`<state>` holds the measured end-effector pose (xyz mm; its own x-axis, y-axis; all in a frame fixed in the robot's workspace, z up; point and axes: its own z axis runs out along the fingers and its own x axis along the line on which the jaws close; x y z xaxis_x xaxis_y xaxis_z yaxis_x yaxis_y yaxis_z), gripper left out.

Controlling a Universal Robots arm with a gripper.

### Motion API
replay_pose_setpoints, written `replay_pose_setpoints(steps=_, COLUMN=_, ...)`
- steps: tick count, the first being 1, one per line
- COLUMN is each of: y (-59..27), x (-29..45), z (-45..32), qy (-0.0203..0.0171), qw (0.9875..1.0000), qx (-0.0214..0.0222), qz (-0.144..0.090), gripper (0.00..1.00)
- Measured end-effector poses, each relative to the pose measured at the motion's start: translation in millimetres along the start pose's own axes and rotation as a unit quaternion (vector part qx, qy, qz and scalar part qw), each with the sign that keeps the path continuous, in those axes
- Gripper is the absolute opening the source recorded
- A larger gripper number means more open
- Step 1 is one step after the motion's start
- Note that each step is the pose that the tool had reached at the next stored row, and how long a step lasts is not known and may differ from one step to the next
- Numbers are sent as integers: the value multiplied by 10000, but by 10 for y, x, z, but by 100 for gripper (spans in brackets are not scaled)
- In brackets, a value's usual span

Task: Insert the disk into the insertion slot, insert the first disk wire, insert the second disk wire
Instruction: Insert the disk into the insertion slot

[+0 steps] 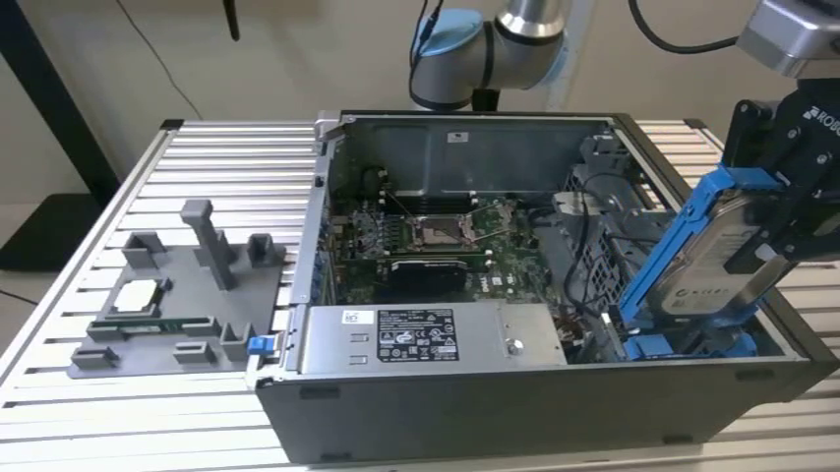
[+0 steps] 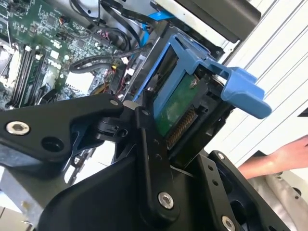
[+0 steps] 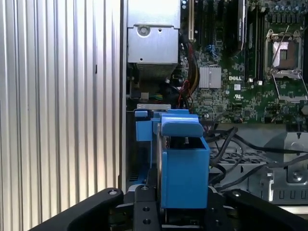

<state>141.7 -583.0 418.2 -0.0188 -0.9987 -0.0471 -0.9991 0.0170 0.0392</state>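
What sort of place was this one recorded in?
Probably a robotics lab's computer-assembly test bench: an open desktop computer case sits on a slotted aluminium table, a grey parts fixture beside it, and the claw holds the disk tilted over the case.

Black gripper [image 1: 774,236] around a silver-grey disk [image 1: 715,258], white-labelled, framed in bright blue. Near the gripper: a green motherboard [image 1: 434,236]. Farther off: a grey power-supply box [image 1: 420,339] with a white label, and a ribbed silver bench [image 1: 236,167].

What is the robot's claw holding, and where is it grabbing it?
The gripper holds the disk, with its fingers clamped on the disk's raised end.
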Motion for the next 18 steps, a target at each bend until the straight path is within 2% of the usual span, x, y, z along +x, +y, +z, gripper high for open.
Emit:
replay_pose_setpoints(steps=5, y=-3, x=3, z=72, qy=1, qw=10000, qx=0, qz=0, gripper=0)
replay_pose_setpoints(steps=18, y=-7, x=-11, z=187, qy=1, qw=10000, qx=0, qz=0, gripper=0)
